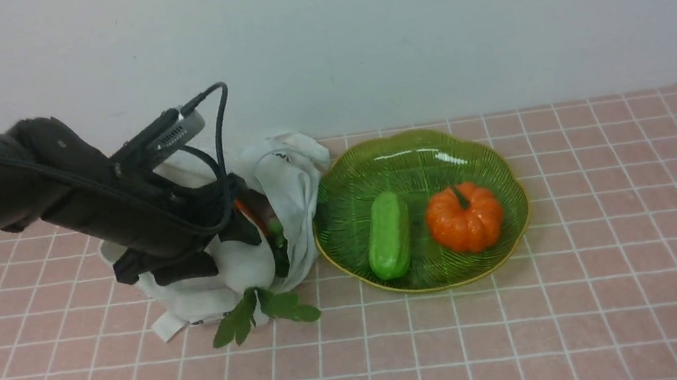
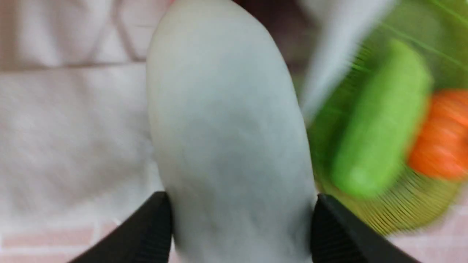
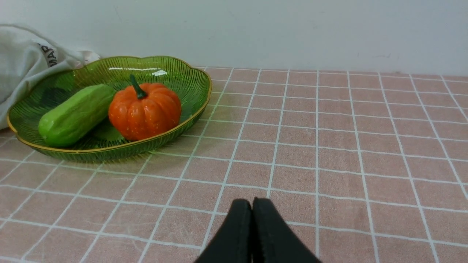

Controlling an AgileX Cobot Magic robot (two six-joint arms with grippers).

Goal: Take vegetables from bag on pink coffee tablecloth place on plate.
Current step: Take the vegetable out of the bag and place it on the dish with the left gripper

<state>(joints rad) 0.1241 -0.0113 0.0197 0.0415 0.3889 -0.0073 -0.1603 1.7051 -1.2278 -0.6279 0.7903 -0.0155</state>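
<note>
The radish [image 1: 244, 264] [image 2: 226, 138] hung in the left gripper above the bag [image 1: 288, 177], its white body out of the cloth. Its dark green leaves [image 1: 263, 311] hung in the air above the pink coffee tablecloth [image 1: 526, 322] toward 6 o'clock. The left gripper [image 2: 241, 233] was on it: in the left wrist view the two black fingers [image 2: 153, 230] stood well apart, one pressed to each flank of the radish with no gap showing.

Just beyond the radish, toward 12 o'clock and in the bag, a strip of the orange carrot [image 1: 245, 214] showed, with a bit of its green top beside it. The rest of the carrot was hidden by the cloth and the arm.

The bag slumped on the tablecloth, crumpled, with small dark print on a fold. The left arm [image 1: 51, 195] stretched over it from 9 o'clock and covered much of it.

At 3 o'clock of the bag, with the bag's edge touching or overlapping its rim, sat the plate [image 1: 411, 147] [image 3: 204, 91]. It held a green cucumber [image 1: 390, 243] [image 3: 75, 115] and, at the cucumber's 3 o'clock and just beside it, an orange pumpkin [image 1: 465, 218] [image 3: 144, 109].

The right gripper [image 3: 252, 226] appeared only in its own wrist view, low over bare tablecloth and well apart from the plate. Its fingers were pressed together with nothing between them.
</note>
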